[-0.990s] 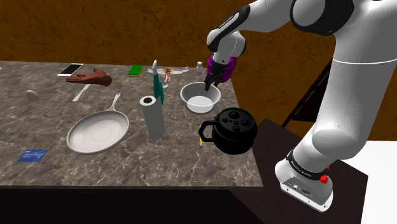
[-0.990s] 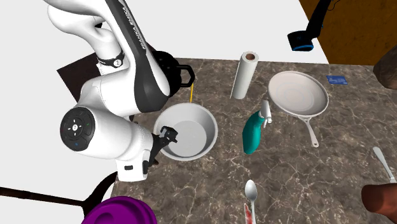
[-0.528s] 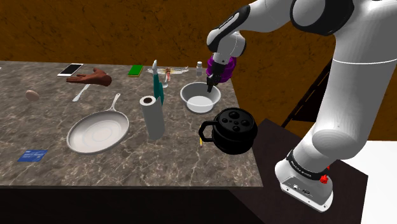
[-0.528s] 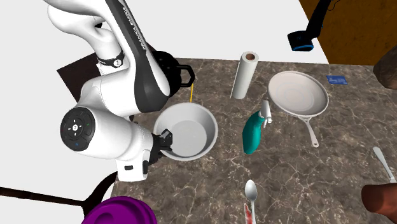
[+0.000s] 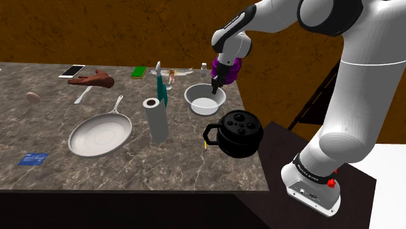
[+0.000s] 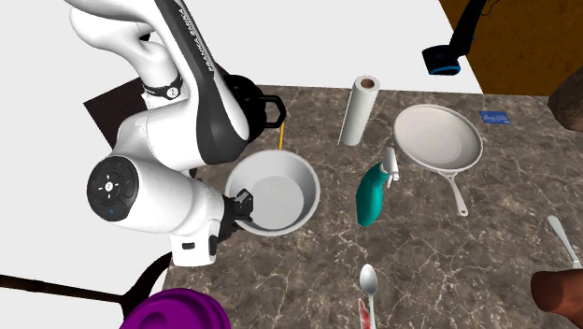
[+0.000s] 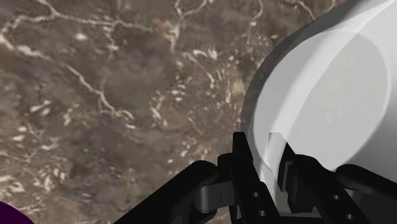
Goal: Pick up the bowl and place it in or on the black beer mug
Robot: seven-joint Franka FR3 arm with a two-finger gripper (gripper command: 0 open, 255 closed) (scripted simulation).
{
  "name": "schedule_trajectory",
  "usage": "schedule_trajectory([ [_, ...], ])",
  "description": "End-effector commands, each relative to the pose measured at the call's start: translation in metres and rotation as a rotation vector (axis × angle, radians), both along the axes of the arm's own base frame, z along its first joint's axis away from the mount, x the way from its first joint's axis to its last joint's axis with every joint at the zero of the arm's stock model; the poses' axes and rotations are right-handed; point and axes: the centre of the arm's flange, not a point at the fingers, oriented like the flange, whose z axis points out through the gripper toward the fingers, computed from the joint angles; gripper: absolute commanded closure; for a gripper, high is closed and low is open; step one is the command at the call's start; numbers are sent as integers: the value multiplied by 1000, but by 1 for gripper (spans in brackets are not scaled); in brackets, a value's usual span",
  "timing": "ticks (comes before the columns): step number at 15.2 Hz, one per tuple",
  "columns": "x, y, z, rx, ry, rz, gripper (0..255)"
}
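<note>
Currently, gripper (image 7: 272, 175): clamped on the rim of the bowl (image 7: 331, 83), one black finger inside the wall and one outside, both pressed to it.
Gripper pose: pointing down over the bowl rim on the side toward the shoulder view's right (image 5: 215, 82); in the second exterior view it sits at the rim nearest the arm (image 6: 245, 204).
Bowl: white, upright, empty, on the countertop (image 5: 97, 170); seen in the shoulder view (image 5: 205, 99) and the second exterior view (image 6: 276, 192).
Black beer mug (image 5: 239, 133): round-bodied, standing near the countertop edge next to the stand (image 5: 312, 188); handle toward the shoulder view's left. Near the bowl but apart from it. Partly hidden behind the arm in the second exterior view (image 6: 268, 107).
Countertop: dark brown marble with pale veins (image 7: 95, 95).
Paper towel roll (image 5: 155, 120): upright, to the shoulder view's left of the bowl and mug.
Spray bottle (image 5: 161, 88): teal, just behind the roll; lies between bowl and frying pan in the second exterior view (image 6: 371, 194).
Frying pan (image 5: 99, 135): pale, further to the shoulder view's left, handle pointing away from the camera.
Purple object (image 6: 173, 308): at the countertop corner near the gripper.
</note>
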Motion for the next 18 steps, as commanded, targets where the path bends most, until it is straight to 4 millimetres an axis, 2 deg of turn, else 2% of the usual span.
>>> schedule_trajectory([
  [1,0,0,8,0,-1,0,255],
  [18,0,0,98,0,-1,0,255],
])
